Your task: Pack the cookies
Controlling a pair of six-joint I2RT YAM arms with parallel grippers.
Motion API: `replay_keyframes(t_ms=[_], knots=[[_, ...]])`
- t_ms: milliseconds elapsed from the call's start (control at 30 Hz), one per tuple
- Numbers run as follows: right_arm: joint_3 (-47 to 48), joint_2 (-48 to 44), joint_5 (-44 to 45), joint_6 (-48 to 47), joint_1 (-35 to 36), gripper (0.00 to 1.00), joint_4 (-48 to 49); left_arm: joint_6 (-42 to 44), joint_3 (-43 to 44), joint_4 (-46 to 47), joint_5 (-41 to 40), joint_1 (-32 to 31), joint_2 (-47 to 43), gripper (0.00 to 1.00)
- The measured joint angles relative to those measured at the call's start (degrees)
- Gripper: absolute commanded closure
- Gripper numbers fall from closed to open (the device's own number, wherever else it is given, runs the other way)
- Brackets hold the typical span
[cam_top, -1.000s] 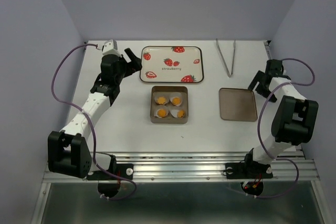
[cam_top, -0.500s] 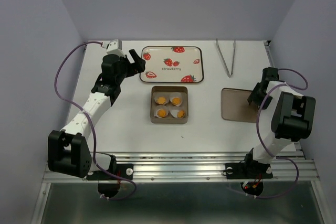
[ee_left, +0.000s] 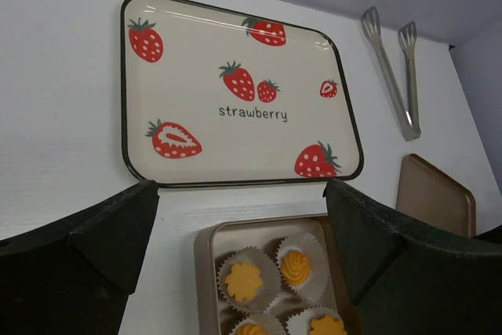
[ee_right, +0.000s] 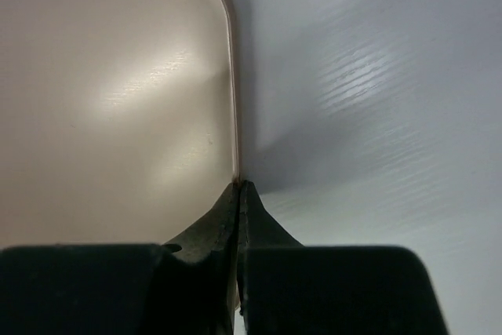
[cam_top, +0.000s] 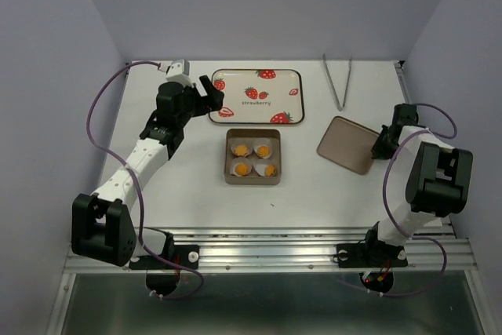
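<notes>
Several small orange-yellow cookies (cam_top: 253, 158) sit in white paper cups inside the open brown square tin (cam_top: 229, 159) at the table's middle. In the left wrist view the cookies (ee_left: 244, 282) and the tin (ee_left: 205, 272) show just below my left gripper (ee_left: 239, 194). That left gripper (cam_top: 214, 96) hangs open and empty by the tray's left edge. My right gripper (cam_top: 382, 144) is shut on the right edge of the flat brown lid (cam_top: 345, 143), which sits skewed, right of the tin. The right wrist view shows the gripper (ee_right: 238, 186) pinching the lid (ee_right: 110, 92) by its rim.
A cream strawberry-print tray (cam_top: 255, 76) lies behind the tin, also seen in the left wrist view as the tray (ee_left: 235, 60). Metal tongs (cam_top: 339, 84) lie at the back right. The table's right edge runs close beside the right arm.
My right gripper went from open to shut on the lid's right edge, and the lid has swung askew toward the tin. The left gripper drifted slightly right, staying open.
</notes>
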Motion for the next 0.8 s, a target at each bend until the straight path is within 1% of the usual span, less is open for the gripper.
replay_keyframes(t_ms=[167, 300, 367, 533, 667, 800], knots=[[-1.99, -4.57, -3.26, -0.07, 0.42, 0.99, -0.66, 0.0, 0.0, -0.04, 0.13, -2.1, -0.02, 0.01], [-2.16, -11.78, -4.37, -0.52, 2.4, 0.99, -0.94, 0.2, 0.0, -0.04, 1.64, -4.22, -0.02, 0.01], [-2.12, -16.31, -5.01, -0.9, 5.16, 0.99, -1.01, 0.48, 0.0, 0.0, 3.1, -5.42, -0.02, 0.01], [-1.53, -21.7, -7.98, -1.38, 11.15, 0.99, -1.53, 0.92, 0.07, 1.31, 10.03, -10.08, 0.26, 0.01], [-0.26, -22.38, -9.86, -1.75, 16.24, 0.99, -1.49, 0.31, 0.42, 4.44, 16.87, -13.92, 2.49, 0.01], [0.48, -22.62, -13.4, -2.05, 19.96, 0.99, -1.27, -0.37, 0.81, 6.36, 19.98, -17.64, 5.51, 0.01]])
